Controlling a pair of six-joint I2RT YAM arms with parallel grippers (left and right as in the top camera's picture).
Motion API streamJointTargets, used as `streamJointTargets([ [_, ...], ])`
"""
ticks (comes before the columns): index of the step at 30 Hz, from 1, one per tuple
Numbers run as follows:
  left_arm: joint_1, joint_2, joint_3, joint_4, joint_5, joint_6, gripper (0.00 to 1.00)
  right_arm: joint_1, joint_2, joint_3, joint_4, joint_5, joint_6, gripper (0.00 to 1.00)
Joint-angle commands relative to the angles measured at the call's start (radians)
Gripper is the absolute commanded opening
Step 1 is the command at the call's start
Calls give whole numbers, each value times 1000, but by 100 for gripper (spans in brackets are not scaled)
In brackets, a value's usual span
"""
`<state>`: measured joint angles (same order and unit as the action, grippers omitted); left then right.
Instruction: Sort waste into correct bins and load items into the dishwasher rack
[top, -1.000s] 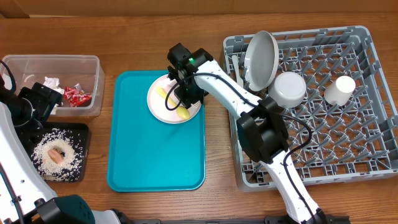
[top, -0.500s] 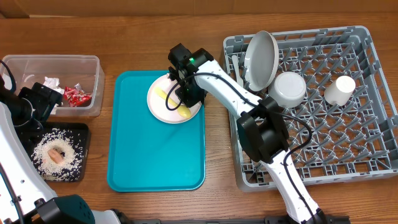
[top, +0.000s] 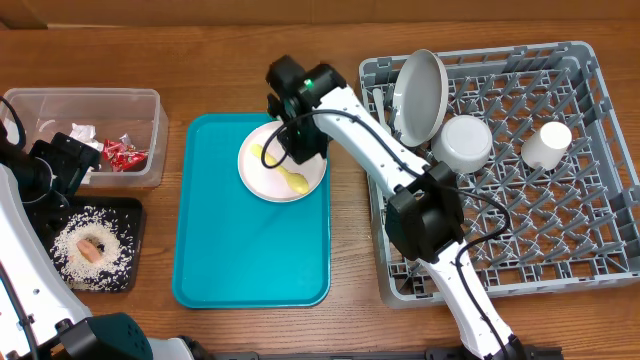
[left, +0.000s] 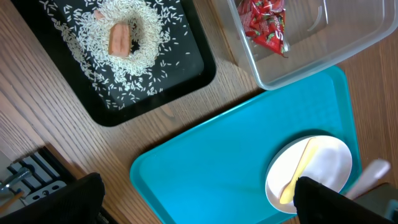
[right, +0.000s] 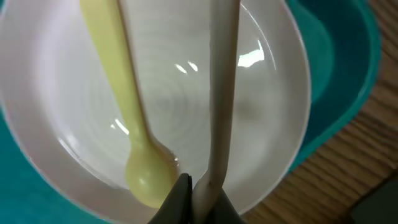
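My right gripper (top: 296, 140) (right: 196, 193) is shut on a pale flat utensil (right: 221, 93) and holds it just over the pinkish-white plate (top: 270, 178) (right: 267, 106) on the teal tray. A yellow spoon (top: 288, 177) (right: 124, 106) lies on that plate. My left gripper (top: 68, 165) (left: 199, 208) is open and empty, above the tub and black tray. The clear tub (top: 85, 100) holds red wrappers (top: 122, 153) (left: 267, 25) and a white napkin (top: 78, 130). The black tray (top: 132, 235) (left: 202, 71) holds rice (left: 140, 59) and an orange square (left: 118, 38). I see no foil.
The grey rack (top: 600, 150) holds a grey plate (top: 420, 95) on edge, a white bowl (top: 462, 142) and a white cup (top: 548, 143). The teal tray (top: 250, 260) (left: 217, 162) lies between the bins and the rack. The right arm reaches across the rack's left edge.
My right gripper has shifted slightly toward the far side of the plate and turned, with the pale utensil in it. The left arm has not moved.
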<state>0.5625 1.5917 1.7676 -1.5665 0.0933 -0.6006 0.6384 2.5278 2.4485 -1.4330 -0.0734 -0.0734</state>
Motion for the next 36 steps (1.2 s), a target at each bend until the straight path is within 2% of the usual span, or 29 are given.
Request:
streamJointTargets([
  [1, -6, -3, -9, 1, 1, -8, 100, -36, -87, 114, -33, 5, 60, 4],
  [6, -6, -3, -9, 1, 1, -9, 100, -124, -156, 220, -129, 104, 147, 4],
  [14, -6, -3, -9, 1, 1, -8, 100, -274, -169, 209, -226, 114, 176, 4],
  [21, -6, -3, -9, 1, 1, -8, 100, -309, -163, 125, -209, 80, 171, 4],
  [30, -6, -3, -9, 1, 1, -8, 100, -304, -162, -72, -109, 79, 174, 4],
  [36, -6, -2, -9, 1, 0, -9, 100, -303, -162, -125, -85, 68, 175, 4],
])
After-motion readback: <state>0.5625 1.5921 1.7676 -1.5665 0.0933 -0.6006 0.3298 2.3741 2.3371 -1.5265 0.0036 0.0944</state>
